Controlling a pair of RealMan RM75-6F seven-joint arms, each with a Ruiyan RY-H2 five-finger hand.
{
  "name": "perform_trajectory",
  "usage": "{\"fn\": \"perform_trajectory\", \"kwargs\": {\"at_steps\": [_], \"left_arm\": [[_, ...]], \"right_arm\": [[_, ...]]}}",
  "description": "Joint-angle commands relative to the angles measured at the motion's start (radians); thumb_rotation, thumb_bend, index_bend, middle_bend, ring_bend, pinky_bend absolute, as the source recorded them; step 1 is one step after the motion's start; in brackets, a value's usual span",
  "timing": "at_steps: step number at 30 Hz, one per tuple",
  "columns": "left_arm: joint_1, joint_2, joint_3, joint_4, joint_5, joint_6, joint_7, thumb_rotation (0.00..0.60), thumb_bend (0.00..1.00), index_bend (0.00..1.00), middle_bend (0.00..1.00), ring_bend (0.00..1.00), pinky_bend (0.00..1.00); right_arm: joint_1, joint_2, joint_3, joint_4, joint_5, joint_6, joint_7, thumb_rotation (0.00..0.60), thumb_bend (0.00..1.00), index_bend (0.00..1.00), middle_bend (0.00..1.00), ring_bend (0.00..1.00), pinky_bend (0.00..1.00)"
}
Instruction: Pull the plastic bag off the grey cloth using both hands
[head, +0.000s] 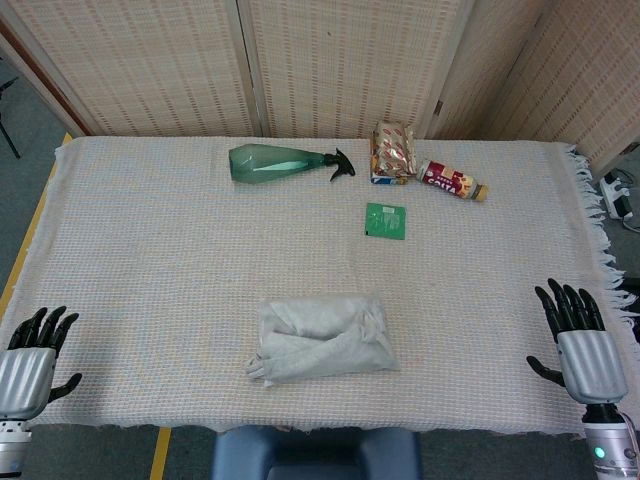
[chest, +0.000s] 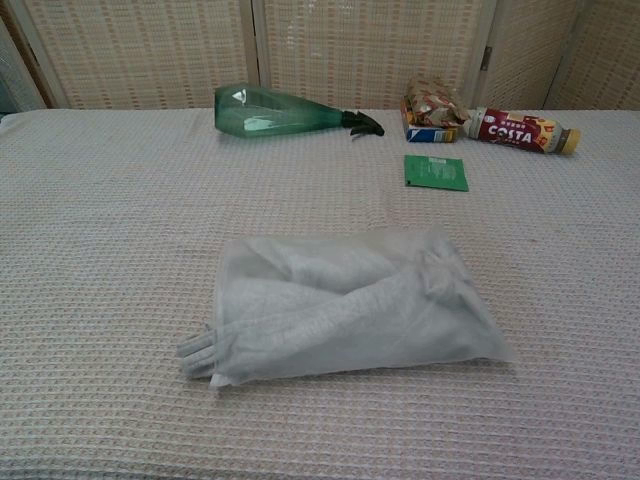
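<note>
1. Your left hand is sitting at the near left corner of the counter, fingers spread, holding nothing.
2. Your right hand is sitting at the near right edge, fingers spread too, also holding nothing. Only the head view is showing either hand.
3. The plastic bag is lying flat near the front middle of the counter, well apart from both hands.
4. The grey cloth is sitting rolled up inside the bag, with a bit poking out at the bag's near left end.
5. At the far side: a green spray bottle is lying on its side, a snack pack and a drink bottle are lying just beside each other, and a green packet is lying flat in front of them.
</note>
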Motion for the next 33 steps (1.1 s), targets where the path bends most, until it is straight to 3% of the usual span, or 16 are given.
{"fn": "perform_trajectory", "kwargs": {"at_steps": [1, 8, 12, 15, 19, 22, 26, 29, 33], "left_arm": [[-0.001, -0.001, 0.002, 0.001, 0.004, -0.003, -0.002, 0.6, 0.19, 0.19, 0.13, 0.06, 0.18], [-0.01, -0.006, 0.021, 0.0, 0.016, -0.038, -0.03, 0.6, 0.19, 0.19, 0.13, 0.06, 0.19], [-0.02, -0.018, 0.044, -0.002, 0.073, -0.049, -0.112, 0.6, 0.19, 0.19, 0.16, 0.08, 0.27], [-0.024, -0.05, 0.071, 0.026, 0.146, -0.034, -0.192, 0.6, 0.19, 0.22, 0.32, 0.22, 0.44], [-0.022, -0.122, 0.106, 0.085, 0.246, 0.01, -0.318, 0.6, 0.19, 0.33, 0.71, 0.63, 0.8], [-0.017, -0.204, 0.117, 0.155, 0.294, 0.053, -0.4, 0.6, 0.19, 0.42, 0.92, 0.85, 0.97], [-0.018, -0.32, 0.109, 0.243, 0.328, 0.1, -0.477, 0.6, 0.2, 0.52, 1.0, 1.0, 1.0], [-0.04, -0.382, 0.111, 0.283, 0.33, 0.066, -0.502, 0.6, 0.21, 0.57, 1.0, 1.0, 1.0], [-0.07, -0.443, 0.102, 0.316, 0.317, 0.008, -0.472, 0.6, 0.24, 0.55, 1.0, 1.0, 1.0]], "right_arm": [[-0.001, 0.001, -0.001, -0.001, -0.001, 0.0, 0.0, 0.6, 0.01, 0.0, 0.0, 0.0, 0.0], [-0.005, 0.008, -0.005, -0.007, -0.013, 0.008, 0.006, 0.6, 0.01, 0.0, 0.0, 0.0, 0.0], [-0.009, 0.01, -0.011, -0.005, -0.027, 0.014, 0.007, 0.6, 0.01, 0.0, 0.0, 0.0, 0.0], [-0.011, 0.013, -0.007, -0.007, -0.021, 0.017, 0.015, 0.6, 0.01, 0.0, 0.0, 0.0, 0.0], [-0.011, 0.014, -0.006, -0.007, -0.025, 0.018, 0.016, 0.6, 0.01, 0.0, 0.0, 0.0, 0.0], [-0.01, 0.011, -0.006, -0.005, -0.023, 0.014, 0.011, 0.6, 0.01, 0.0, 0.0, 0.0, 0.0], [-0.006, 0.003, -0.004, -0.003, -0.016, 0.004, -0.004, 0.6, 0.01, 0.0, 0.0, 0.0, 0.0], [-0.002, -0.003, -0.005, -0.001, -0.012, -0.007, -0.015, 0.6, 0.01, 0.0, 0.0, 0.0, 0.0], [0.001, -0.003, -0.008, -0.001, -0.009, -0.018, -0.022, 0.6, 0.01, 0.0, 0.0, 0.0, 0.0]]}}
